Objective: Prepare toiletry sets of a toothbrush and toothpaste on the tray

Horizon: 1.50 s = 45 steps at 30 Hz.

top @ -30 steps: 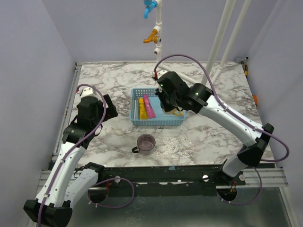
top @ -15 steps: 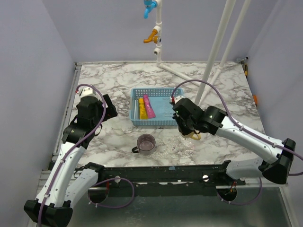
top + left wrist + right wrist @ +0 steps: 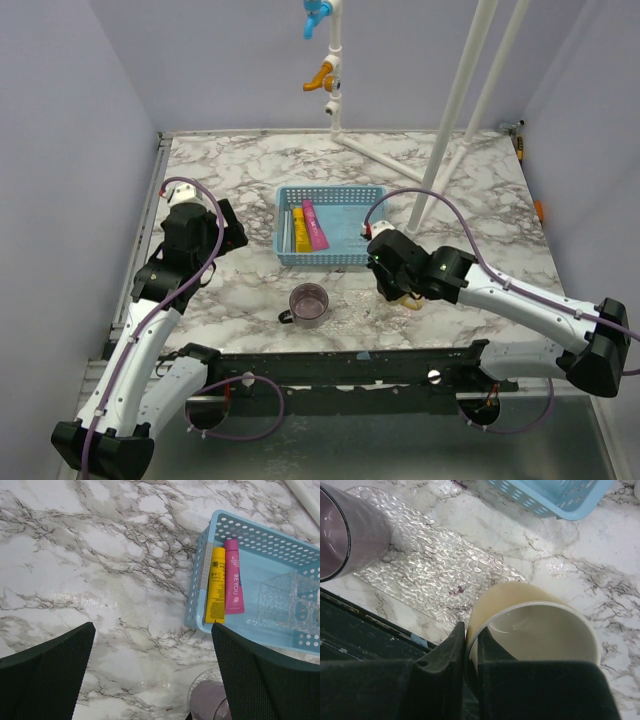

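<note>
Since the earlier frames, the right gripper (image 3: 398,288) has been carried from above the light-blue mesh basket (image 3: 330,258) to the marble table's (image 3: 230,160) bare stretch in front of the basket's right half, and a cream cup (image 3: 410,299) has been brought with it. The cup's rim is pinched between the narrowly set fingers, one inside the wall and one outside. The cup is held over the right end of the clear tray (image 3: 435,570), which lies flat just in front of the basket; whether the cup rests on it cannot be told. A purple cup (image 3: 308,303) stands at the tray's other end, in front of the basket's left half.

Inside the basket, against its left wall, the yellow toothpaste tube (image 3: 216,587) and the pink toothpaste tube (image 3: 233,577) lie side by side, touching. A clear organiser (image 3: 290,602) sits in the basket's right half.

The left gripper (image 3: 152,630) has not shifted; it is held left of the basket with its fingers spread wide and nothing between them.
</note>
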Each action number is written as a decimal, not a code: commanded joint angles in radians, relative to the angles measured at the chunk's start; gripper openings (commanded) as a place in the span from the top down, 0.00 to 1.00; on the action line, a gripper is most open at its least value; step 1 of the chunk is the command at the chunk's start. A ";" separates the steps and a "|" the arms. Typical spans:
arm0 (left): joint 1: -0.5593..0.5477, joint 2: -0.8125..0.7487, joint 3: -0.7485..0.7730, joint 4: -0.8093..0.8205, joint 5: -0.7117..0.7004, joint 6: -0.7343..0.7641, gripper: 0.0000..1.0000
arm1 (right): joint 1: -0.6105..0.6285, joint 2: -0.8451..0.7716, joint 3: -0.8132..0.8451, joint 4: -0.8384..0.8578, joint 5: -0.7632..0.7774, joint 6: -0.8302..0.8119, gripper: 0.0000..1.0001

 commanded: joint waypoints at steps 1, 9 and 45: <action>0.008 0.000 0.021 0.004 0.020 0.000 0.01 | 0.008 0.015 0.008 0.070 0.026 0.033 0.99; 0.008 0.004 0.021 0.007 0.030 0.000 0.01 | 0.011 0.004 -0.048 0.097 0.043 0.128 0.99; 0.018 0.019 0.025 0.010 0.057 0.000 0.01 | 0.013 0.021 -0.159 0.095 0.076 0.255 0.99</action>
